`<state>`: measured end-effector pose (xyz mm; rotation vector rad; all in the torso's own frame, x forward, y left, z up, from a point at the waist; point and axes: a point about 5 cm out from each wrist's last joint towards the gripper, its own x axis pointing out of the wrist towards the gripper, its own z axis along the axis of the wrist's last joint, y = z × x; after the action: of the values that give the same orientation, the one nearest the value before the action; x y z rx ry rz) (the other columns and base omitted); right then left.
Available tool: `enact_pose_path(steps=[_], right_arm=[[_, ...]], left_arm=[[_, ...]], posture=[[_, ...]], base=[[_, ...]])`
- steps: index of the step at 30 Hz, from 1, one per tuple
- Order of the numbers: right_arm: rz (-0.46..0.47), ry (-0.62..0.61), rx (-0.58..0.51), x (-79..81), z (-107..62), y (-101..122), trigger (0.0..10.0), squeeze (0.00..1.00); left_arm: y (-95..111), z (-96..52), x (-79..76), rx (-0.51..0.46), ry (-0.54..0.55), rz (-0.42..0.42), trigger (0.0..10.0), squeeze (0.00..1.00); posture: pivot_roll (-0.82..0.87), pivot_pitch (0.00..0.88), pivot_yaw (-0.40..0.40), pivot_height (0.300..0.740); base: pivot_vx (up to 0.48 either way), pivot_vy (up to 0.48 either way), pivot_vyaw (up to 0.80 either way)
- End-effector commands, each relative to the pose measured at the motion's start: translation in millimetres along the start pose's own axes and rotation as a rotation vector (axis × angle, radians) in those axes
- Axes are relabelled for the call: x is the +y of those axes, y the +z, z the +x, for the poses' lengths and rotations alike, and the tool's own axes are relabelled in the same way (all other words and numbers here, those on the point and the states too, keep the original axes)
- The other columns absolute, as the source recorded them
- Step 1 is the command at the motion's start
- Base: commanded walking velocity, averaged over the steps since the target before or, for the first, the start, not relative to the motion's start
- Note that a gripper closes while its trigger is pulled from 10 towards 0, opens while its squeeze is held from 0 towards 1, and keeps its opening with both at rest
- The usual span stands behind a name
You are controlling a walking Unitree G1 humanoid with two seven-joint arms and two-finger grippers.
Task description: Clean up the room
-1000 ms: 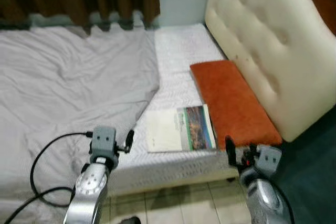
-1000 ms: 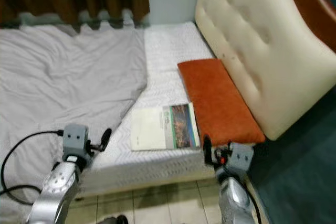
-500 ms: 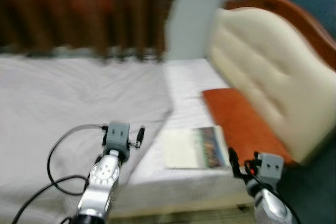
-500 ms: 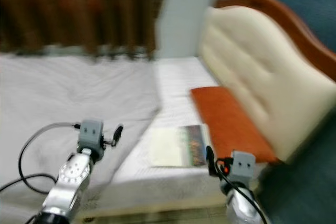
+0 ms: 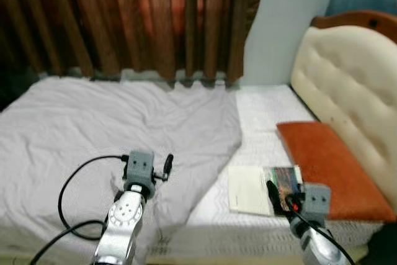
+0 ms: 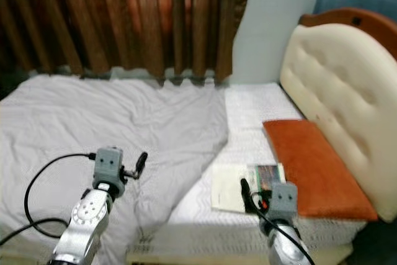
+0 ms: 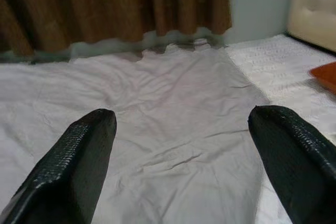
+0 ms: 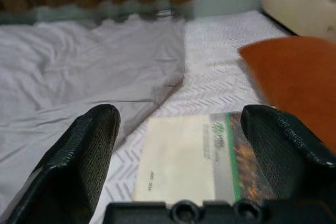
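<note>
Book (image 5: 263, 182) flat on bed (image 5: 260, 116), beside orange cushion (image 5: 332, 161), long axis crosswise. Right gripper (image 8: 178, 145) nearer, fingers spread wide, book just ahead. Left gripper (image 7: 184, 150) wide, empty, over sheet (image 5: 93, 122).

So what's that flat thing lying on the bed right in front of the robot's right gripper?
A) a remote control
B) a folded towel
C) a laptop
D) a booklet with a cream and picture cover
D. A thin booklet with a cream panel, a green stripe and a photo lies flat on the white mattress, beside the orange cushion, and the open right gripper points at it.
</note>
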<state>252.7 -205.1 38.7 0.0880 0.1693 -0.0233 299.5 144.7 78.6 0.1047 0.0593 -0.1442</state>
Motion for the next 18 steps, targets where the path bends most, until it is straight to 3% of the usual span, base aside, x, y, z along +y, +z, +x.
enact_pose_path(steps=[1,8,14,18], right_arm=[[-0.015,0.053,-0.026,11.8,3.9,8.5,10.0,0.00],[-0.088,0.064,-0.031,5.8,-0.3,11.7,10.0,0.00],[-0.124,0.055,0.040,-6.6,-22.1,-2.8,10.0,0.00],[-0.141,0.080,0.042,-1.5,-17.6,-3.3,10.0,0.00]], left_arm=[[-4.0,-5.4,9.7,0.009,0.025,0.002,10.0,0.00],[-9.3,-12.9,10.3,-0.006,0.022,-0.047,10.0,0.00],[-23.6,-27.9,-5.8,0.039,-0.092,-0.009,10.0,0.00],[-20.0,-24.2,-8.4,0.027,-0.103,0.001,10.0,0.00]], posture=[[-0.03,0.000,-0.044,0.740],[-0.03,0.000,-0.075,0.740],[-0.03,0.000,-0.127,0.740],[-0.02,0.000,-0.120,0.740]], base=[[0.446,0.000,0.00],[0.446,0.000,0.00],[0.446,0.000,0.00],[0.000,0.000,0.00]])
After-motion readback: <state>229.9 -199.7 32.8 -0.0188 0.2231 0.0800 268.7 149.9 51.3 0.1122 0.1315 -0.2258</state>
